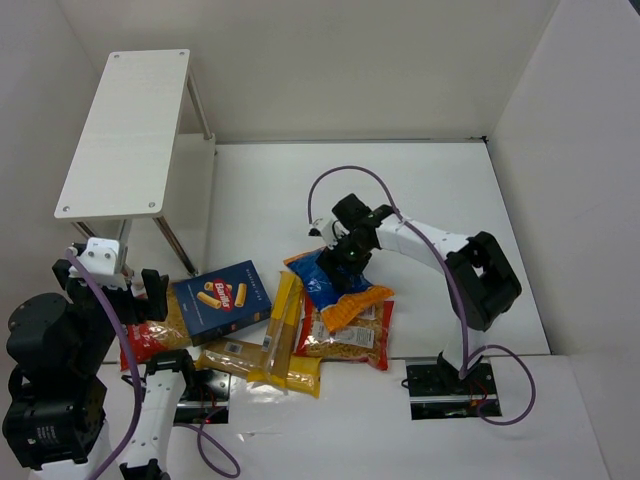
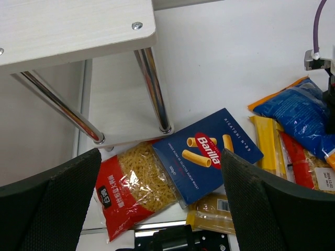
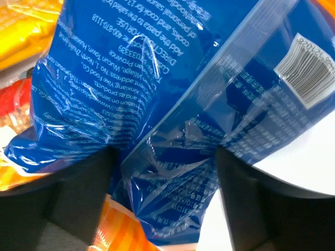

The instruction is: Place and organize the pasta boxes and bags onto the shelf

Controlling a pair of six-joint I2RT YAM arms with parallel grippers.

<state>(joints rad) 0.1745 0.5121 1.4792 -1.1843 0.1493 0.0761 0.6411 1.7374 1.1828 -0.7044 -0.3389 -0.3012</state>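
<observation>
Overhead first. The shelf (image 1: 125,130) stands far left on the table (image 1: 440,200), its top tier bare. The goods lie in a heap near the arm bases. The right hand (image 1: 345,252) is down on the blue bag (image 1: 322,283). That bag lies on a diagonal, orange end toward the near right, riding on a red-trimmed bag (image 1: 352,338). Being on top, it looks the easy first pick.

Left wrist view now. The left hand (image 2: 161,172) is spread wide and holds nothing, poised left of the blue carton (image 2: 207,154). The carton lies flat, face up, its long axis slanting away to the right, one corner just beside a shelf leg (image 2: 154,86). A second red-trimmed bag (image 2: 131,188) lies tucked against it.

Right wrist view. The dark fingers (image 3: 78,193) sit either side of a raised fold of blue film. They touch it, but I cannot tell whether they are squeezing. My read is that a grasp across the bag's width is being set up.
</observation>
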